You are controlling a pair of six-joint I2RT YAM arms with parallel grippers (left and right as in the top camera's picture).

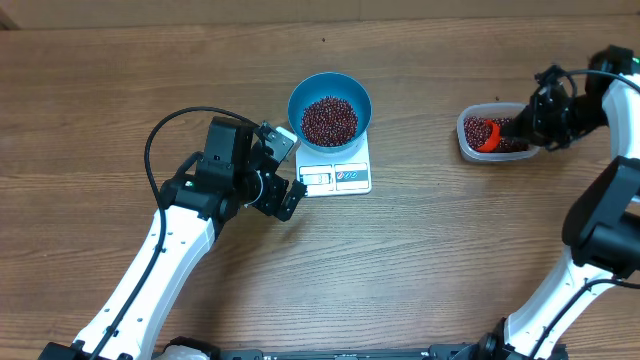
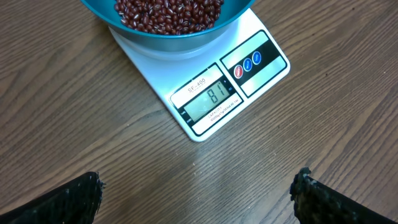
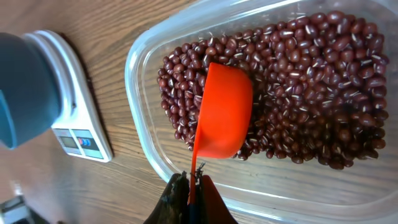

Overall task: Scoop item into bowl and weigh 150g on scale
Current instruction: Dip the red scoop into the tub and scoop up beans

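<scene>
The blue bowl (image 1: 330, 109) stands on the white scale (image 1: 340, 177), part filled with red-brown beans (image 1: 329, 120). In the left wrist view the scale (image 2: 214, 84) has a lit display, and the bowl (image 2: 171, 28) with beans (image 2: 168, 14) is at the top. My left gripper (image 1: 283, 170) is open just left of the scale, fingertips (image 2: 81, 199) wide apart over bare wood. My right gripper (image 3: 191, 186) is shut on the handle of an orange scoop (image 3: 222, 115), which sits tipped among the beans (image 3: 311, 93) in the clear tub (image 3: 138, 93). From above, scoop (image 1: 485, 133) and gripper (image 1: 520, 127) are at the tub (image 1: 468, 140).
The wooden table (image 1: 400, 260) carries only the scale with bowl and the tub at the right. Both arms reach in from the near edge, the left arm (image 1: 170, 250) diagonally, the right arm (image 1: 600, 220) along the right side.
</scene>
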